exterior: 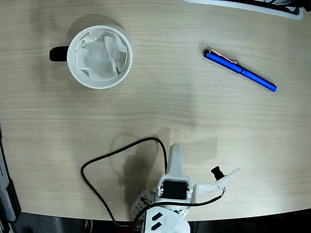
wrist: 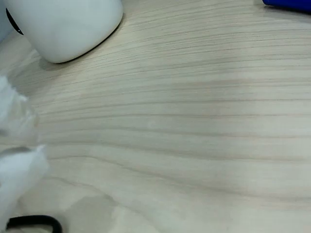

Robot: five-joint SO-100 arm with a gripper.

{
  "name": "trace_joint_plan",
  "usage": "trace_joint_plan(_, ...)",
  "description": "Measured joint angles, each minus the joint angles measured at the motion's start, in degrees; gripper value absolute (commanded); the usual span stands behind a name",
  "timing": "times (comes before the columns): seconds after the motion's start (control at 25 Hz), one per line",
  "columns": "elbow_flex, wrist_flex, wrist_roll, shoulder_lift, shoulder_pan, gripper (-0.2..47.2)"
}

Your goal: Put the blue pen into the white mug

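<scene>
The white mug [exterior: 73, 73] stands at the upper left of the fixed view, black handle [exterior: 58, 54] pointing left, crumpled white paper [exterior: 99, 56] inside. The blue pen [exterior: 239, 69] lies slanted on the table at the upper right, clip end toward the left. My white gripper [exterior: 175, 148] sits low at the bottom centre, pointing up the picture, far from both; it looks shut and holds nothing. In the wrist view the mug [wrist: 68, 24] is at the top left, a sliver of the pen [wrist: 286, 4] is at the top right, and blurred white fingers [wrist: 19, 170] fill the left edge.
A black cable [exterior: 112, 160] loops on the light wood table left of my arm and shows in the wrist view [wrist: 34, 222] too. A white flat object [exterior: 248, 6] lies along the far edge at the top right. The table's near edge [exterior: 272, 211] runs beside the arm's base.
</scene>
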Motion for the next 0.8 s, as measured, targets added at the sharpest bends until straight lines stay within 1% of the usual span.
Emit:
trace_joint_plan(0.44, 0.0, 0.0, 0.0, 0.0, 0.0, 0.1)
trace_joint_plan(0.6, 0.0, -0.44, 0.18, -0.26, 0.97, 0.1)
trace_joint_plan(0.68, 0.0, -1.49, 0.35, -1.05, 2.2, 0.1)
trace_joint_plan(0.8, -1.41, -4.57, 0.53, -4.22, 1.93, 0.1)
